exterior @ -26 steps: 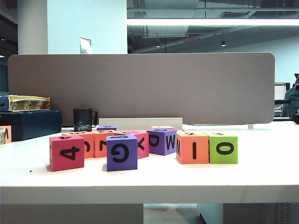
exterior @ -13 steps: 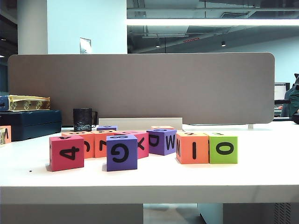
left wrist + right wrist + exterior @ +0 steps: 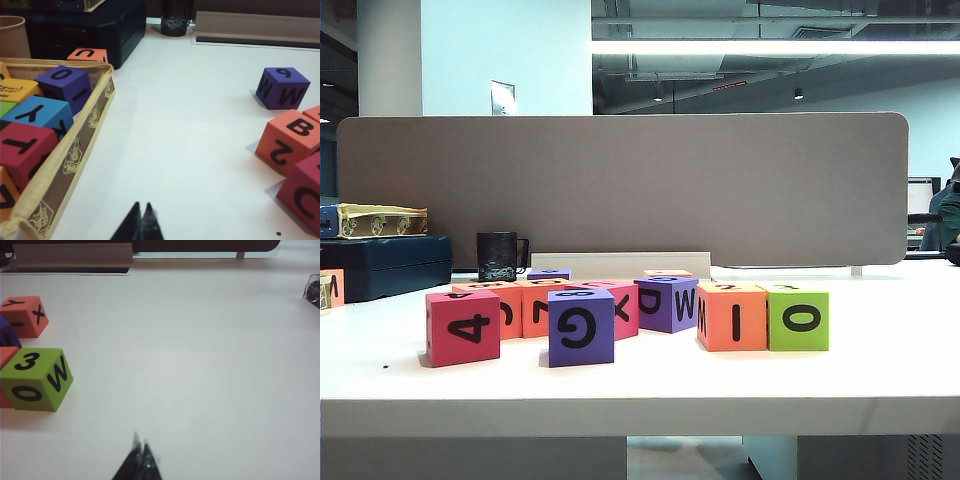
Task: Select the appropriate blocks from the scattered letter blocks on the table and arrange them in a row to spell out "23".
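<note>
A lime-green cube [image 3: 798,318] showing O stands on the white table [image 3: 880,365], touching an orange cube [image 3: 732,317] showing I on its left. In the right wrist view the lime-green cube [image 3: 36,380] shows 3 on top, with O and W on its sides. Only a sliver of the orange cube [image 3: 4,357] shows beside it. My right gripper [image 3: 140,442] is shut and empty over bare table, well short of the cube. My left gripper [image 3: 141,206] is shut and empty between a fabric bin [image 3: 75,150] and the scattered blocks. Neither arm shows in the exterior view.
Left of the pair are a red 4 cube [image 3: 463,327], a purple G cube [image 3: 581,327], a purple D/W cube [image 3: 667,302] and more behind. An orange B/2 cube [image 3: 290,140] lies near the left gripper. A black mug [image 3: 497,256], a dark case [image 3: 385,265] and a grey divider [image 3: 620,190] stand behind.
</note>
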Available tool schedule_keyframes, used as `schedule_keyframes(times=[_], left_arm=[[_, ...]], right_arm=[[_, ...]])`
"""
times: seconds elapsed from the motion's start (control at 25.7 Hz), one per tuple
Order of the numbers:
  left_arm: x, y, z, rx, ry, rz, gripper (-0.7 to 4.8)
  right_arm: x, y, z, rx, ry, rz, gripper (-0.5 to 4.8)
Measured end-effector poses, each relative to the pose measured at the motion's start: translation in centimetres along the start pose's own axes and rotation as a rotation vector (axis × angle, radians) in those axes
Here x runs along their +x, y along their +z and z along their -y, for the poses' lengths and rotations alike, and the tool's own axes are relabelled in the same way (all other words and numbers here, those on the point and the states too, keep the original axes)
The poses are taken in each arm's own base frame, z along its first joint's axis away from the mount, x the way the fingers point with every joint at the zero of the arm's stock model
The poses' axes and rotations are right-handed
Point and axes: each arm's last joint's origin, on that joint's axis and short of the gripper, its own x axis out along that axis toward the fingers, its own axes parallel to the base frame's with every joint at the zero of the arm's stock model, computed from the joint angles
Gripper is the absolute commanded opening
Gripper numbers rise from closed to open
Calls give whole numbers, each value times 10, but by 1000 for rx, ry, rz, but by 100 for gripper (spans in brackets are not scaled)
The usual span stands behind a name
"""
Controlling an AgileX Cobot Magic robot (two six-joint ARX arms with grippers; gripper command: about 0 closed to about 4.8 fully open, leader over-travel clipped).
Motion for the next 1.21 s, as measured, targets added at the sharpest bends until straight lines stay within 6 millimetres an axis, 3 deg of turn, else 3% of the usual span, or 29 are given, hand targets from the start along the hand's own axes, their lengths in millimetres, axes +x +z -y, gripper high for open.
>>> schedule_keyframes(times=[0.39,1.21], left_arm=[[0,0,0,0,0,0,-5],[0,0,0,0,0,0,-5]], right_arm=[[0,-1,5,2,-134,-5,-1],[-1,-1,6,5,-151,-4,-1]])
